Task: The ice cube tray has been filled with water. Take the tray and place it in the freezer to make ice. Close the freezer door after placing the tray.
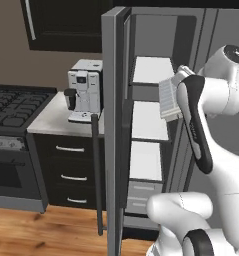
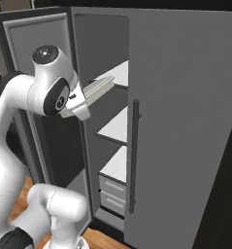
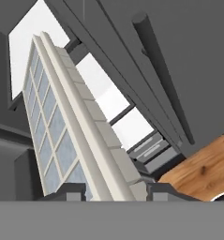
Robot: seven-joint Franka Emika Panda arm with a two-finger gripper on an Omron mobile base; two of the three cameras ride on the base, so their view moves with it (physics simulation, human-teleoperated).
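My gripper (image 3: 114, 191) is shut on one end of the ice cube tray (image 3: 71, 131), a pale tray with a grid of square cells. In the left base view the ice cube tray (image 1: 168, 99) hangs tilted, its cells facing left, at the mouth of the freezer (image 1: 150, 120) between the top and second white shelves. In the right base view the ice cube tray (image 2: 99, 90) sticks out from the hand toward the top shelf (image 2: 118, 73). The freezer door (image 1: 115, 130) stands wide open, edge-on to the left of the tray. My white arm hides the tray's gripped end in both base views.
The plain grey right door (image 2: 185, 121) is shut, its long handle (image 2: 134, 155) close to the freezer opening. Two drawers (image 1: 143, 195) sit at the freezer's bottom. A coffee machine (image 1: 85, 90) stands on the counter left of the open door, and a stove (image 1: 11, 107) lies beyond it.
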